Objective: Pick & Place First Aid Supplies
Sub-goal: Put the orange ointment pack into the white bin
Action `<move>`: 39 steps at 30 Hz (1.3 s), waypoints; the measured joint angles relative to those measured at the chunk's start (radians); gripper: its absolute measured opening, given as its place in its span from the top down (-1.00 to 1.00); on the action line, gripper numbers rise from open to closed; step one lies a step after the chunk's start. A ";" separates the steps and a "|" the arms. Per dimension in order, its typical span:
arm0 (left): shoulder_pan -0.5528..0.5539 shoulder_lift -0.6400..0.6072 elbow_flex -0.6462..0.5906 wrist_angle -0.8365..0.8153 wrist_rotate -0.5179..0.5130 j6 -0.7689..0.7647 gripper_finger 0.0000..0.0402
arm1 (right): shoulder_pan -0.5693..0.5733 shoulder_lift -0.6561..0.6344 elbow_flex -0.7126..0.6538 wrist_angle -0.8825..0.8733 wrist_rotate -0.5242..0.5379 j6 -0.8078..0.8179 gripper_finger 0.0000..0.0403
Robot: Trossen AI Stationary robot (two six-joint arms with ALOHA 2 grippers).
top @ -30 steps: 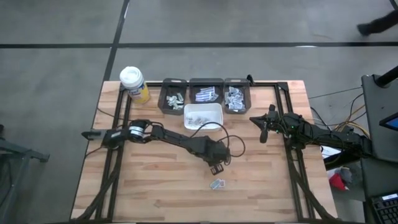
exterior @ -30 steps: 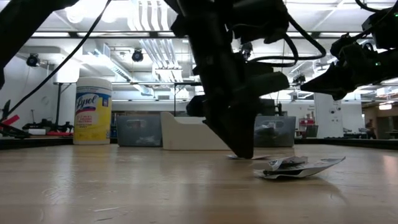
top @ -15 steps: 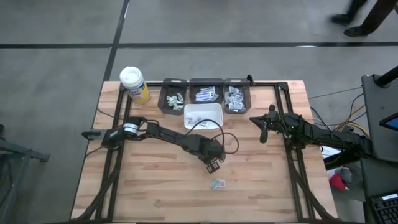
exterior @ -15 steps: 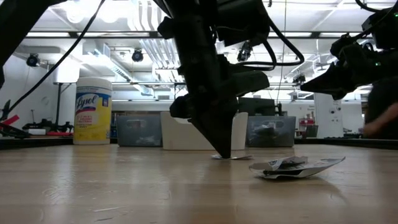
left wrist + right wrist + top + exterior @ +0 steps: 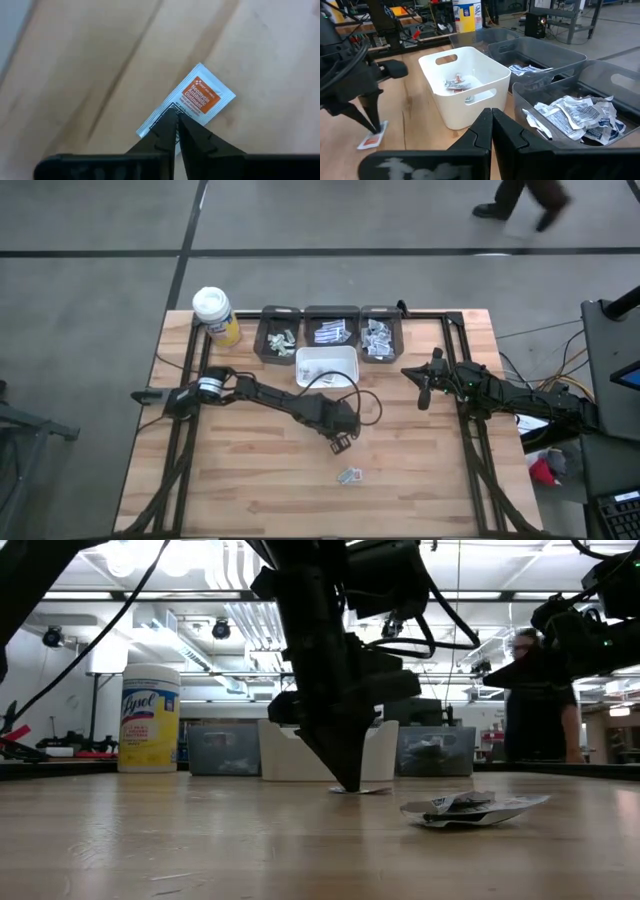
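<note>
My left gripper (image 5: 176, 118) presses its closed tips on one white orange-labelled paper packet (image 5: 192, 99); one crumpled packet (image 5: 348, 475), perhaps two, lies nearby; right gripper (image 5: 491, 116) jaws closed.

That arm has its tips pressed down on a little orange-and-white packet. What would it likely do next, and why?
Probably open its jaws and close them again on the packet. The left gripper is pressing its closed tips on top of the orange-and-white packet, which lies flat on the wooden table. It needs the packet between its tips before carrying it toward the white bin, which already has packets in it.
</note>
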 joint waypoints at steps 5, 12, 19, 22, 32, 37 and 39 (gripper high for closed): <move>0.005 -0.072 -0.010 -0.018 -0.050 -0.008 0.77 | 0.000 0.000 0.000 0.000 0.000 0.000 0.96; 0.005 -0.124 -0.003 0.062 -0.048 -0.016 0.68 | 0.000 -0.001 0.000 0.000 0.000 0.000 0.96; 0.004 -0.112 -0.002 0.122 -0.032 -0.041 0.55 | 0.000 -0.001 0.000 0.000 0.000 0.000 0.96; 0.004 -0.103 -0.004 0.115 -0.030 -0.118 0.52 | 0.000 -0.001 0.000 0.000 0.000 0.000 0.96; 0.006 -0.106 -0.012 0.070 -0.030 -0.374 0.52 | 0.000 -0.001 0.000 0.000 0.000 0.000 0.96; 0.007 -0.106 -0.074 0.069 -0.030 -0.453 0.52 | 0.000 -0.001 0.000 0.000 0.000 0.000 0.96; 0.007 -0.106 -0.103 0.087 -0.031 -0.495 0.52 | 0.000 -0.001 0.000 0.000 0.000 0.000 0.96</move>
